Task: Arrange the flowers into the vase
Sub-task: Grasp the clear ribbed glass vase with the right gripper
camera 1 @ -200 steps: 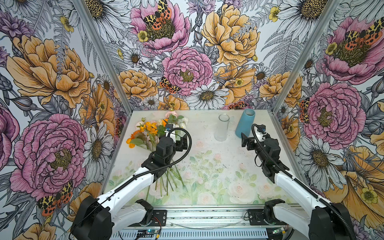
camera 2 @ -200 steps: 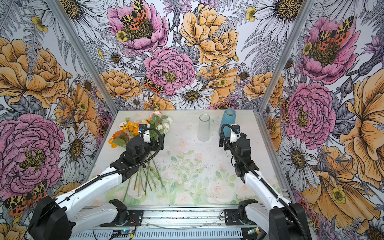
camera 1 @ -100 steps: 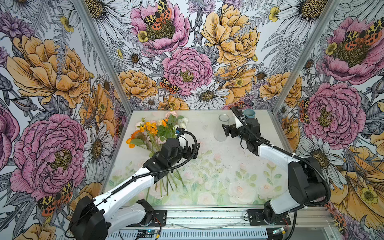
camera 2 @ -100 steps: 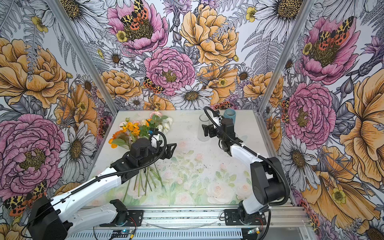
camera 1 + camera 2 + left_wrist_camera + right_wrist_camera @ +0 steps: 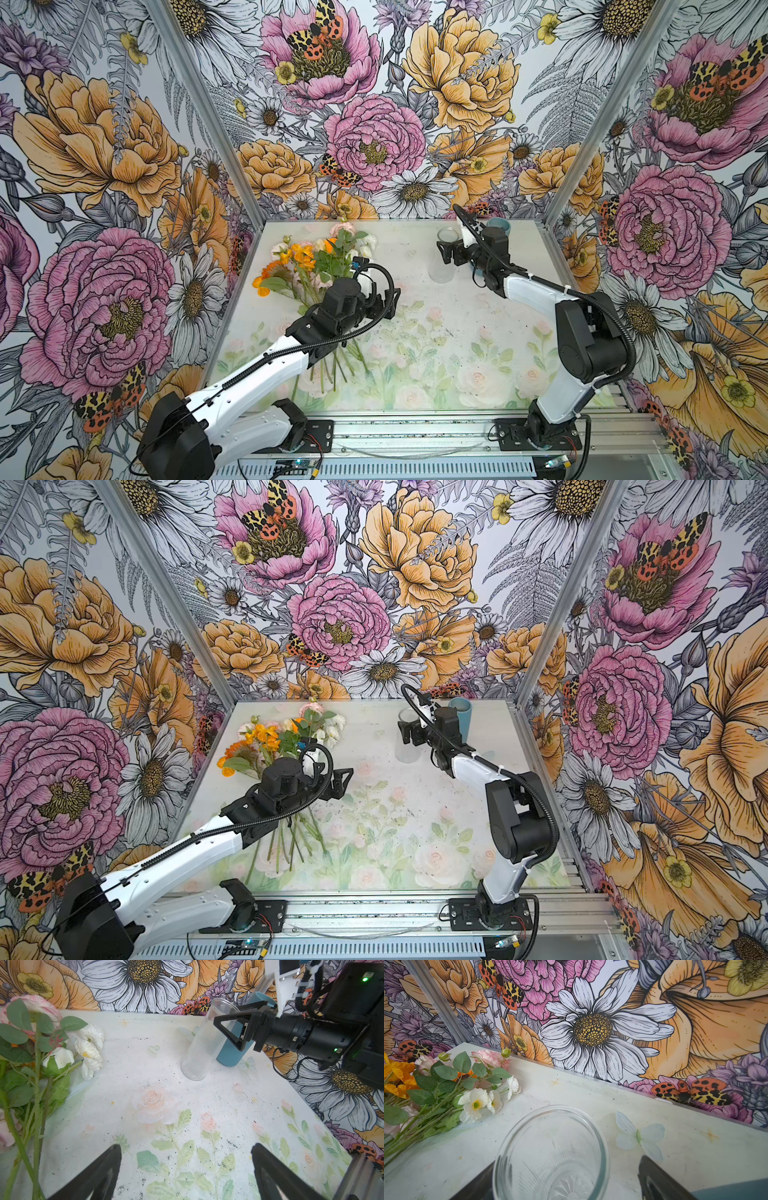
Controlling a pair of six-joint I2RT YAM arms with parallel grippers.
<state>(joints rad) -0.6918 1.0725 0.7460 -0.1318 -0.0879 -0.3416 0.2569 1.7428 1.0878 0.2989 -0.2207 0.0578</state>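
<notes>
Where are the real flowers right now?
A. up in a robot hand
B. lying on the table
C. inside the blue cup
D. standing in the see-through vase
B: the flowers lie flat on the table with their stems spread out, and the clear vase is empty.

Rose-printed table [image 5: 415, 253], flowers [image 5: 316, 262] lying at left; ribbed glass vase [image 5: 199, 1051], blue cup [image 5: 228, 1057] upright
</notes>
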